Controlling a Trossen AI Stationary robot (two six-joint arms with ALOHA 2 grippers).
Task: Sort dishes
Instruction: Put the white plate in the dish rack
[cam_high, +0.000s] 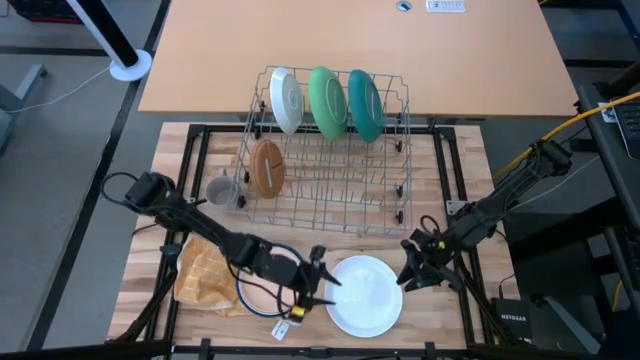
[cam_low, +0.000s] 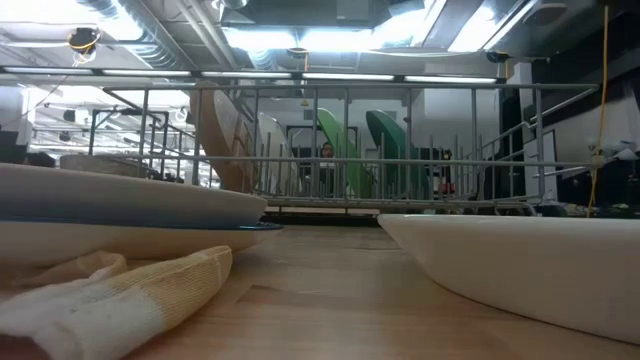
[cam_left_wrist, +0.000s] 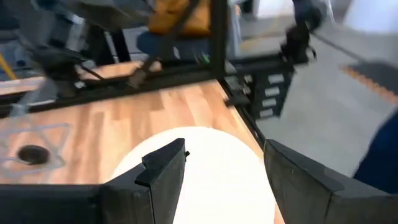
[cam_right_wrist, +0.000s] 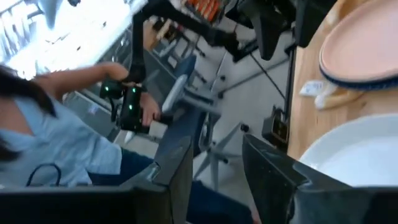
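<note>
A white plate (cam_high: 365, 295) lies flat on the wooden table near its front edge. My left gripper (cam_high: 322, 283) is part open well above the plate's left side, and the plate (cam_left_wrist: 205, 168) shows beyond its spread fingers (cam_left_wrist: 225, 149). My right gripper (cam_high: 408, 268) is part open high above the table, toward the plate's right side, with nothing between its fingers (cam_right_wrist: 216, 138); the plate (cam_right_wrist: 360, 162) lies beside them. A peach plate (cam_right_wrist: 360, 43) (cam_high: 262, 298) rests on a blue one, left of the white plate and under my left arm. White, green and teal plates (cam_high: 325, 100) and a brown one (cam_high: 268, 168) stand upright in the wire rack.
The grey wire rack (cam_high: 330, 190) takes up the table's far half, with a small grey mug (cam_high: 222, 190) at its left side. A yellow checked cloth (cam_high: 203, 272) lies crumpled at the near left. A person (cam_right_wrist: 56, 124) sits beyond the table's edge.
</note>
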